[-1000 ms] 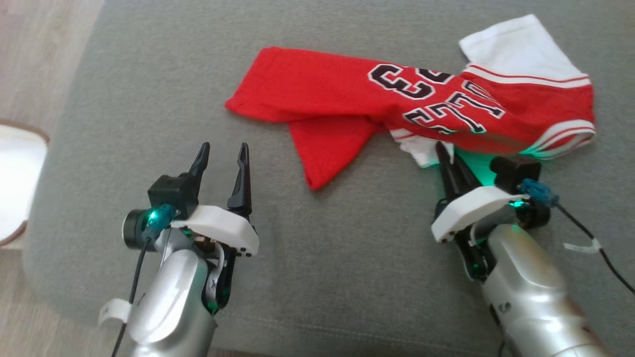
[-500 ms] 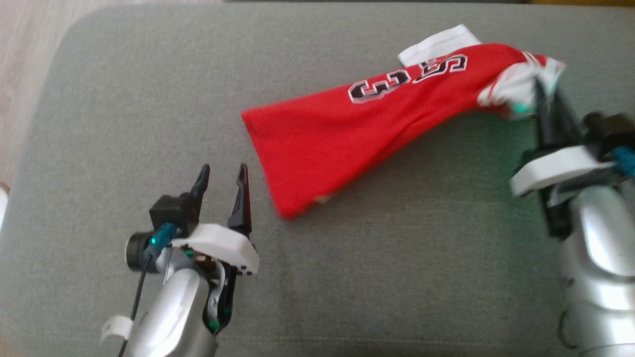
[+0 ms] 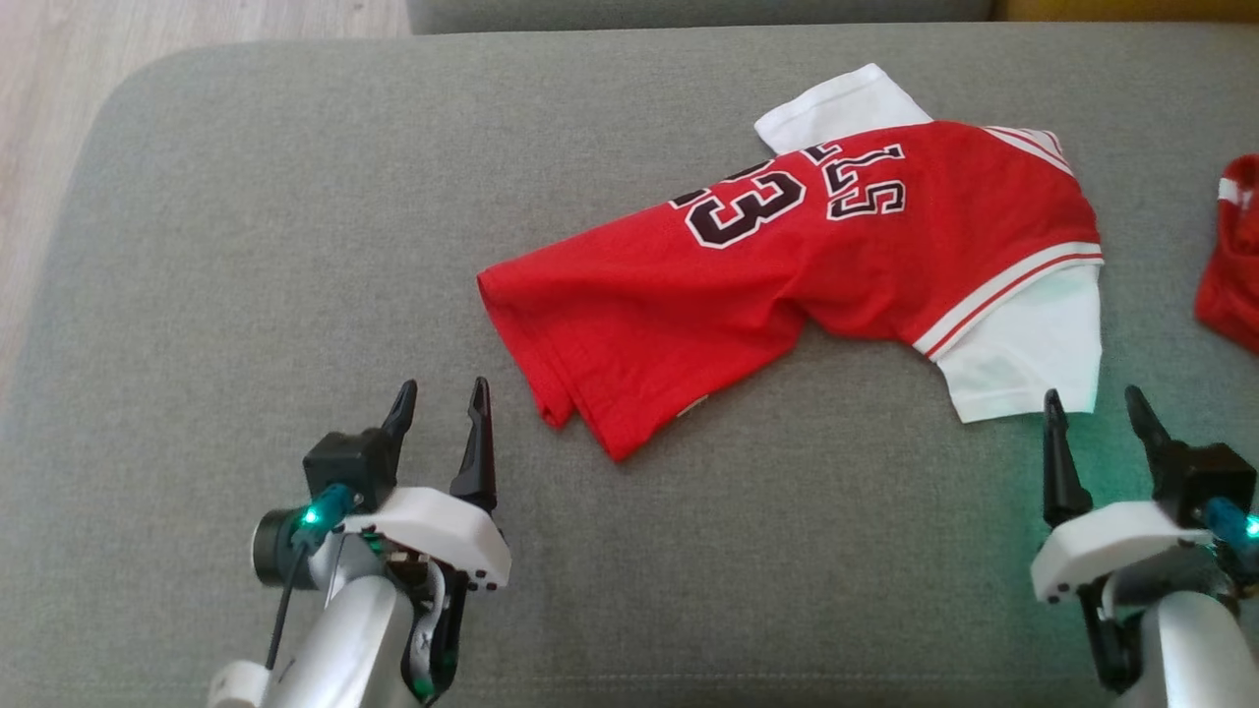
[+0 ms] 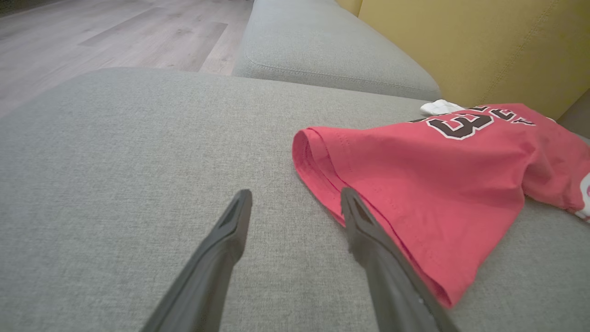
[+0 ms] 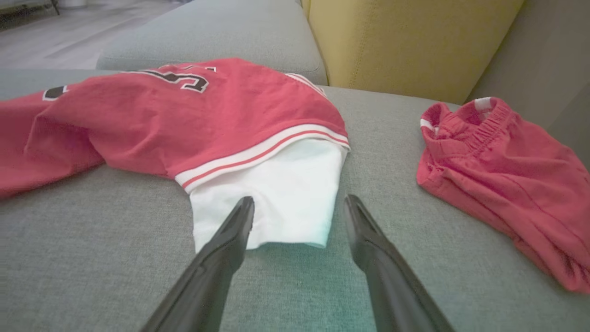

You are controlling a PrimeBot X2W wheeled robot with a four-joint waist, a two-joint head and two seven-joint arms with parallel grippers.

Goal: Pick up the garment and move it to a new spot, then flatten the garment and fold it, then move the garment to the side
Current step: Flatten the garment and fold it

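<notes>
The garment is a red jersey with white sleeves and dark numbers; it lies rumpled across the grey cushion, hem toward the lower left, and shows as the garment and the garment in the wrist views. My left gripper stands open just left of the hem, holding nothing; in its own view the left gripper has its right fingertip beside the hem edge. My right gripper is open just below the white sleeve; the right gripper has its tips at that sleeve's edge.
A second red piece, shorts with an elastic waistband, lies at the right on the cushion, also seen as the shorts. A yellow backrest rises behind. Wooden floor lies past the cushion's left edge.
My right gripper, which was shut on the garment and carried it up to the right, has let it go, opened and drawn back. The garment now lies spread out. The head camera also shifted.
</notes>
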